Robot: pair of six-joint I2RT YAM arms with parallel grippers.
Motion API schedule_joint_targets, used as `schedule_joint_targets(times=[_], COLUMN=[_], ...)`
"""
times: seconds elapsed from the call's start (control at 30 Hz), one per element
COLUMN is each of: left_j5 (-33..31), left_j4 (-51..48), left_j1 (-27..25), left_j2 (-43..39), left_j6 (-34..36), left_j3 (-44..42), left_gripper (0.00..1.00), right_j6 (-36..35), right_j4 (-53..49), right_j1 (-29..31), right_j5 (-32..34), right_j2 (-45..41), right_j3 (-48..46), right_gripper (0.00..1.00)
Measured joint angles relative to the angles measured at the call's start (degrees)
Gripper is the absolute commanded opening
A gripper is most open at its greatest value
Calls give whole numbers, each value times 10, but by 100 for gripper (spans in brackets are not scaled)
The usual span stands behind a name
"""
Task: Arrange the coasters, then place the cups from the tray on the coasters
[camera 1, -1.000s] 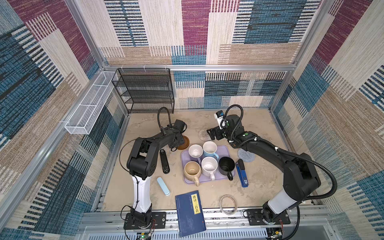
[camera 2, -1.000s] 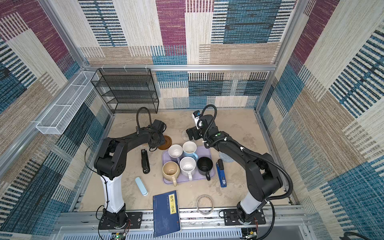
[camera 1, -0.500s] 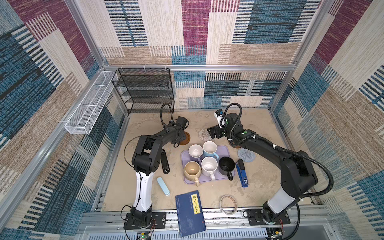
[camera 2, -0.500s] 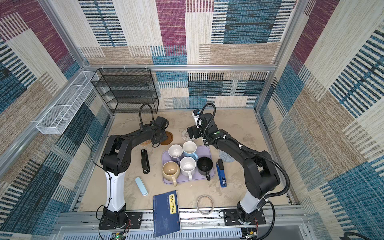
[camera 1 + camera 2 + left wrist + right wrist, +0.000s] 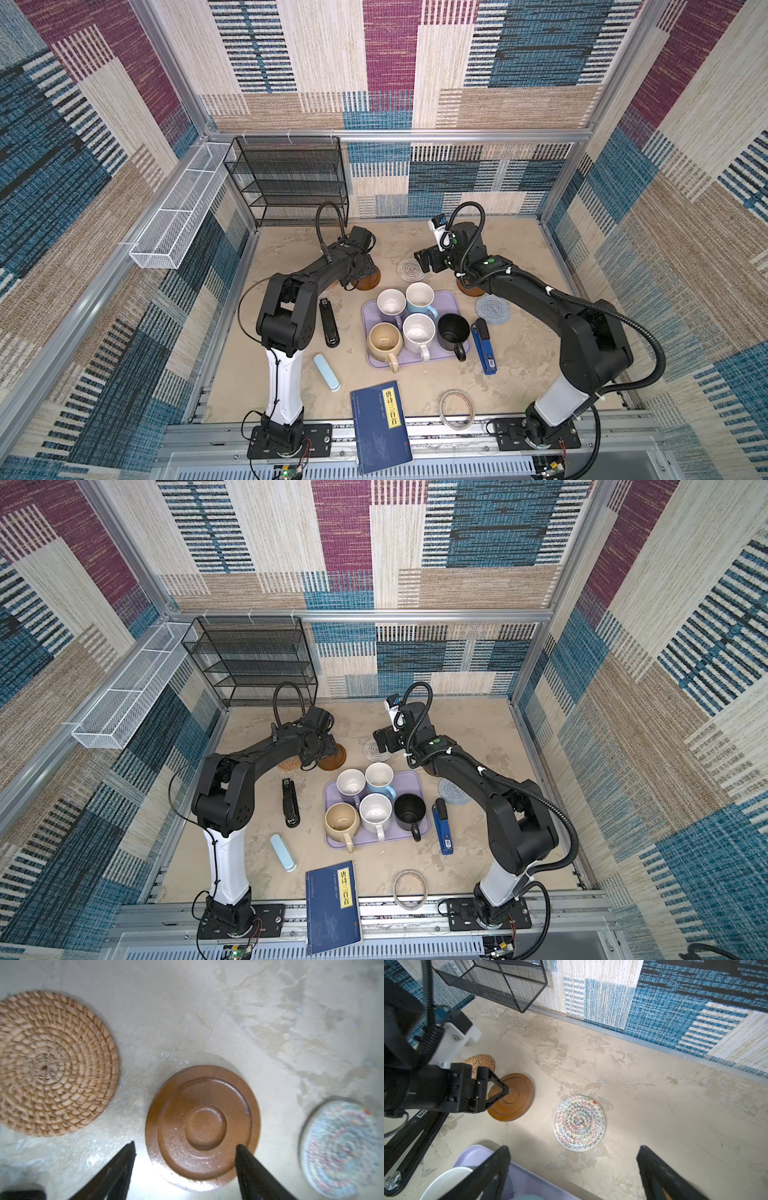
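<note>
We see the left arm hiding most of the tan rattan coaster in a top view. The left gripper gapes wide and empty over the edge of a dark brown wood coaster, and we cannot tell whether it touches; the right gripper gapes empty too. That glossy, ring-grooved coaster lies flat between the rattan one and the whitish lacy coaster.

My left end effector has shifted toward the far edge of the table. Its jaws have spread, releasing the dark brown wood coaster, which now lies flat beside the tan rattan coaster.
</note>
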Motion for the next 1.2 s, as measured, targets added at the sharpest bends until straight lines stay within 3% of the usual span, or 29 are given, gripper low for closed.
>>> schedule_joint_targets(times=[0.07, 0.2, 0.43, 0.57, 0.7, 0.87, 1.1, 1.2], left_j5=[0, 14, 144, 203, 257, 301, 320, 324], left_j4=[-5, 5, 99, 136, 157, 174, 180, 181], left_j1=[3, 6, 14, 17, 16, 16, 16, 16], left_j2=[-17, -79, -221, -263, -274, -268, -246, -237], left_j6=[3, 23, 50, 55, 57, 54, 54, 54], left_j3=[10, -10, -131, -172, -197, -213, -212, -209], left_gripper=[85, 100, 100, 100, 99, 98, 98, 98], right_j6=[0, 7, 23, 26, 41, 53, 54, 51], right_j4=[-2, -8, -34, -59, -83, -115, -157, -175], right_j1=[0, -8, -38, -49, -54, -52, -49, -46], right_j5=[-2, -19, -50, -74, -78, -78, -52, -37], right_j2=[0, -1, 45, 91, 148, 213, 291, 321], right_j3=[3, 8, 61, 105, 155, 202, 263, 294], right_gripper=[97, 100, 98, 93, 84, 79, 77, 72])
